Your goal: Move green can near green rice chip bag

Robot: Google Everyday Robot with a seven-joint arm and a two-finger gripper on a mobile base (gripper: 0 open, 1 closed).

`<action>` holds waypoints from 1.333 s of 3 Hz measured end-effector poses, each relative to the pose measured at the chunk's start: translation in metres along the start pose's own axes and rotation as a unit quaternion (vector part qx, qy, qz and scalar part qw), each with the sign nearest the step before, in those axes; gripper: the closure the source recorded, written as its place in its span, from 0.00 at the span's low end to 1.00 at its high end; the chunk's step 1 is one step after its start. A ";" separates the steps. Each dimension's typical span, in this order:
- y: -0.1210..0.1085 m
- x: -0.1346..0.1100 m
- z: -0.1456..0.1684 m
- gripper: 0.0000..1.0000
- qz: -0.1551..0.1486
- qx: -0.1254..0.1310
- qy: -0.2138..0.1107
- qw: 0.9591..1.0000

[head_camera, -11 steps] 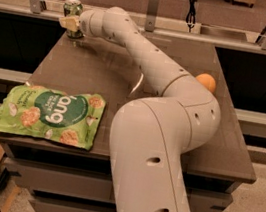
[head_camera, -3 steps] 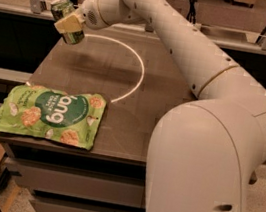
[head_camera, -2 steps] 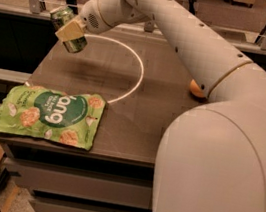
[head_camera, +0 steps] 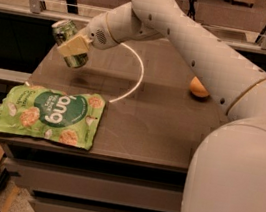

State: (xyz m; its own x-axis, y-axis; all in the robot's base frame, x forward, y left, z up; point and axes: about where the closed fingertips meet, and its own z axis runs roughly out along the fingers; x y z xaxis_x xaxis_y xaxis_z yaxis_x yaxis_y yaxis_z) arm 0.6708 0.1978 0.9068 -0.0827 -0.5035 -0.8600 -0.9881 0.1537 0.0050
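Observation:
The green can (head_camera: 65,32) is dark green with a silver top rim. It is tilted and held in the air above the table's far left part. My gripper (head_camera: 73,47) is shut on the can, with a pale finger pad across its side. The green rice chip bag (head_camera: 50,115) lies flat at the table's front left corner, light green with a dark round logo. The can hangs above and behind the bag, apart from it.
An orange fruit (head_camera: 199,87) sits on the dark table (head_camera: 159,128) at the right, partly behind my arm. A white cable (head_camera: 136,80) curves across the table's middle. My large white arm fills the right side. Rails and shelving stand behind the table.
My gripper has carried the can from the table's far left corner toward the front and slightly right, nearer the bag. The bag has not moved.

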 end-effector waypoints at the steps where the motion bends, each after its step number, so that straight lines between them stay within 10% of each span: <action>1: 0.015 0.003 0.001 1.00 0.000 -0.036 -0.049 0.998; 4: 0.060 0.013 0.008 0.37 -0.044 -0.135 -0.093 0.985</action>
State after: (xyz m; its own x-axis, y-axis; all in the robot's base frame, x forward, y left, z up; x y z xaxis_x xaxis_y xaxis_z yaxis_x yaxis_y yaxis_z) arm 0.6117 0.2074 0.8915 0.0054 -0.3361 -0.9418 -0.9909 -0.1282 0.0400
